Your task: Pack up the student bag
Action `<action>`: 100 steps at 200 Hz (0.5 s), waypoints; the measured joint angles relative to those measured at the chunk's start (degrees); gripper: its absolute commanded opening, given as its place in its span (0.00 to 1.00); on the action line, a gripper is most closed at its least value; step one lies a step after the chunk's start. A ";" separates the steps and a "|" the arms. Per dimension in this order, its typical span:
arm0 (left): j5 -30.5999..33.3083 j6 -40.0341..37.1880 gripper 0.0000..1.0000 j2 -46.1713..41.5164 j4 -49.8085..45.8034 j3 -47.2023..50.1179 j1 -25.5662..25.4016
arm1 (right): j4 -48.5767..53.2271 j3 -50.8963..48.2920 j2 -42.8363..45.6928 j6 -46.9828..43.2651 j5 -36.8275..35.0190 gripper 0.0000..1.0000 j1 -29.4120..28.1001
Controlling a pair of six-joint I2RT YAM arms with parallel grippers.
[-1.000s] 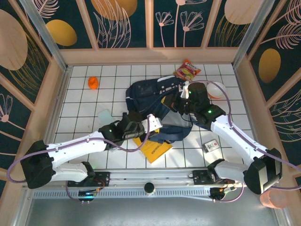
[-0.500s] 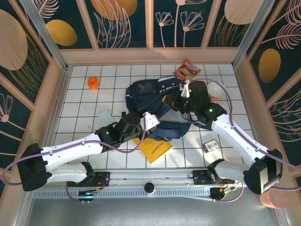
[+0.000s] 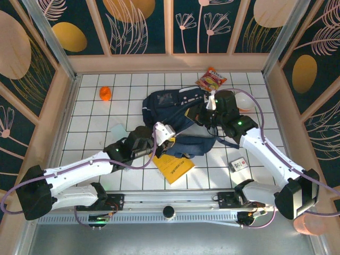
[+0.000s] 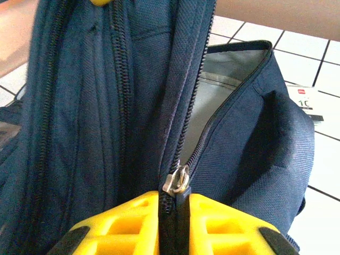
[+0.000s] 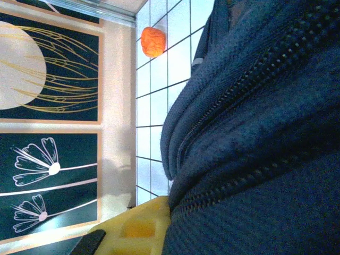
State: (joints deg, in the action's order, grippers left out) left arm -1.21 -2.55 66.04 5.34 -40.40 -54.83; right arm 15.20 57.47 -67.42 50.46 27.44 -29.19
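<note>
Between left fingers (image 4: 122,226), student bag (image 4: 90,106) pinched; right fingers (image 5: 139,226) against its fabric.

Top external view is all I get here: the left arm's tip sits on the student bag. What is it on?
Observer: The left gripper, jaws nearly together, straddles the zip seam of the student bag, just behind the metal slider.
Operator: Zip open or closed past it?
Observer: Open beyond the slider; grey lining shows in the gap.
Operator: And the right gripper?
Observer: Its wrist camera shows one yellow jaw lying against the bag's navy fabric.
</note>
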 measured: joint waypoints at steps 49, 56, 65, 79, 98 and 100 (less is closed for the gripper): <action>-3.45 -2.91 0.31 2.01 0.09 -0.48 0.44 | -2.08 -0.02 -0.02 1.33 0.24 0.00 -0.57; -3.61 -3.74 0.30 2.01 0.00 -0.48 0.46 | -2.34 -0.02 -0.04 1.40 0.24 0.00 -0.68; -3.69 -4.96 0.28 1.99 0.00 -0.48 0.46 | -2.58 -0.07 -0.04 1.53 0.22 0.00 -0.81; -3.02 -7.21 0.23 1.79 -0.04 -0.48 0.28 | -2.75 -0.11 -0.04 1.60 0.20 0.00 -0.81; -1.25 -10.36 0.18 1.22 -0.13 -0.48 -0.33 | -3.06 -0.11 -0.04 1.99 0.09 0.00 -0.81; -1.16 -10.45 0.18 1.16 -0.15 -0.48 -0.35 | -3.13 -0.11 -0.04 2.03 0.07 0.00 -0.81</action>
State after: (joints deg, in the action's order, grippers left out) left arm -2.37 -12.99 67.20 5.19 -40.88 -55.18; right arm 12.08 57.36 -67.46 52.49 27.51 -30.00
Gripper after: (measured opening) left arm 0.192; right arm 0.079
